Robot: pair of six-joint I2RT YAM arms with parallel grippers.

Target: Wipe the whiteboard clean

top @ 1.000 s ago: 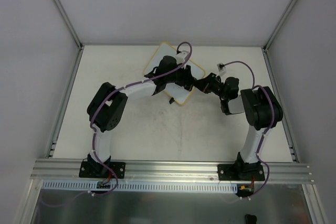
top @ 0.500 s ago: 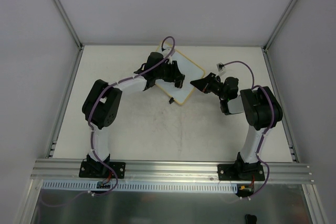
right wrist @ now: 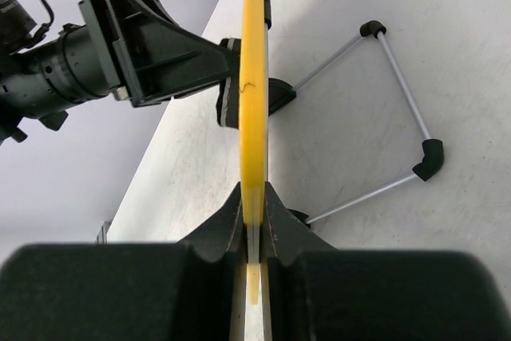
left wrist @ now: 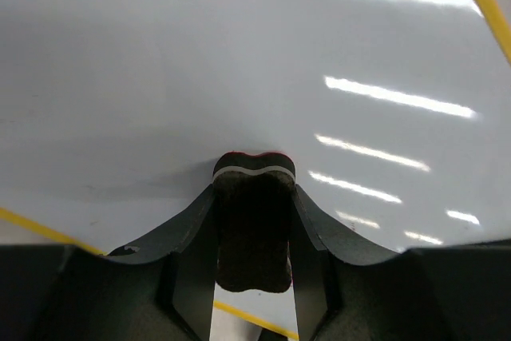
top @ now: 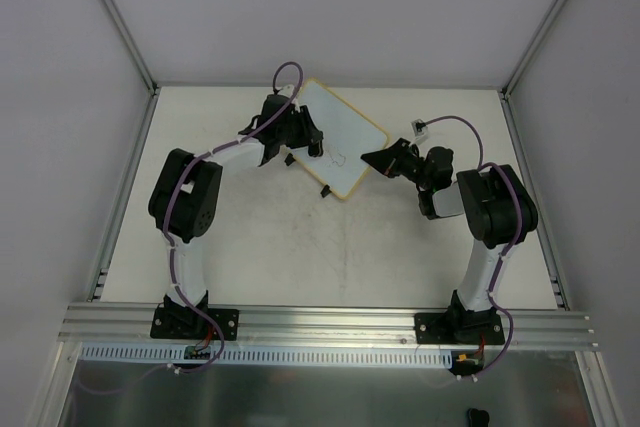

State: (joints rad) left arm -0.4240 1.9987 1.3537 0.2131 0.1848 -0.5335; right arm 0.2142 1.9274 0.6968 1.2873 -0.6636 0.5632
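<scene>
Glossily white, with a thin tan frame and rounded corners, the one whiteboard (top: pixel 350 132) sits at the far middle of the table (top: pixel 300 237). Its right edge is pinched in the closed right gripper (right wrist: pixel 254 197). The left gripper (left wrist: pixel 254 197) clamps one small dark eraser (left wrist: pixel 252 253) pressed against the board near its left edge, and bare tabletop spreads on the near side of both arms.

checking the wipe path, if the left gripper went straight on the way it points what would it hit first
The whiteboard. The left gripper points straight at its white face, and the eraser it clamps looks pressed against it, with nothing in between.
</scene>
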